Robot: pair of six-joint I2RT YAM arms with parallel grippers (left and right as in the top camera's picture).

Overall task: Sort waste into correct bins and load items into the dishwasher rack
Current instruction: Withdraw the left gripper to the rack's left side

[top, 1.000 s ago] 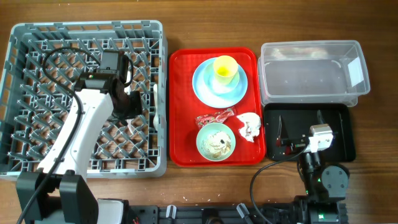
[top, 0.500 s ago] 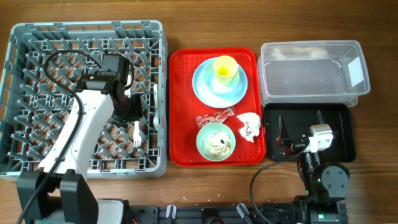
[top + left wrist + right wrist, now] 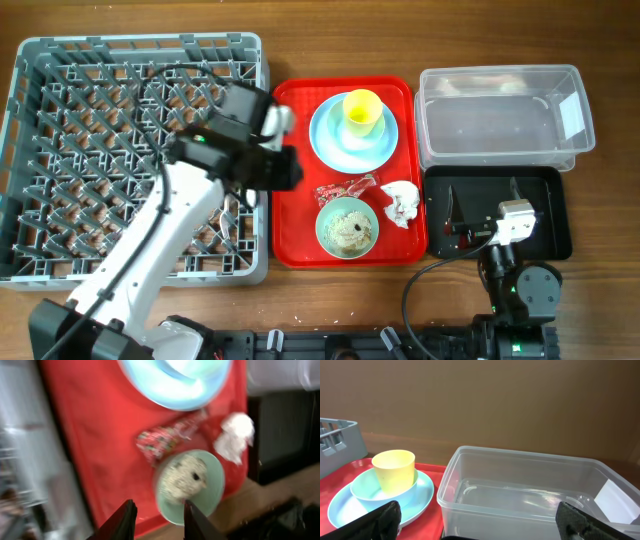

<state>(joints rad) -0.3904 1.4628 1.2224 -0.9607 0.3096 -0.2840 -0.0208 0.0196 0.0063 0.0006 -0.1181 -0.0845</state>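
Red plastic fills the middle of the scene: the serving tray (image 3: 300,225), with the left gripper (image 3: 160,509) hanging over its near-left part. Its jaws stand a little apart with nothing between them. Under it, in the wrist view, lie the mint bowl (image 3: 212,492) with its clump of rice scraps (image 3: 184,476), the crinkled red wrapper (image 3: 165,440) just beside the bowl's rim, and the white napkin (image 3: 234,436) to the bowl's right. The pale blue plate (image 3: 335,145) sits at the far end of the tray with the yellow cup (image 3: 361,110) standing in a pale bowl on it.

My guess is that a pick from the tray comes next. The wrapper looks the likeliest, as it is light and lies clear on top. To do it well, the jaws should open wider and come down over the wrapper's middle. They should stay off the bowl's rim, so the rice is not tipped out.

The right gripper (image 3: 481,527) waits spread wide and empty over the black tray (image 3: 552,235), facing the clear tub (image 3: 520,495).

The grey rack (image 3: 60,60) takes up the left of the brown wooden table (image 3: 330,300). A plain brown wall (image 3: 495,400) stands behind it all.
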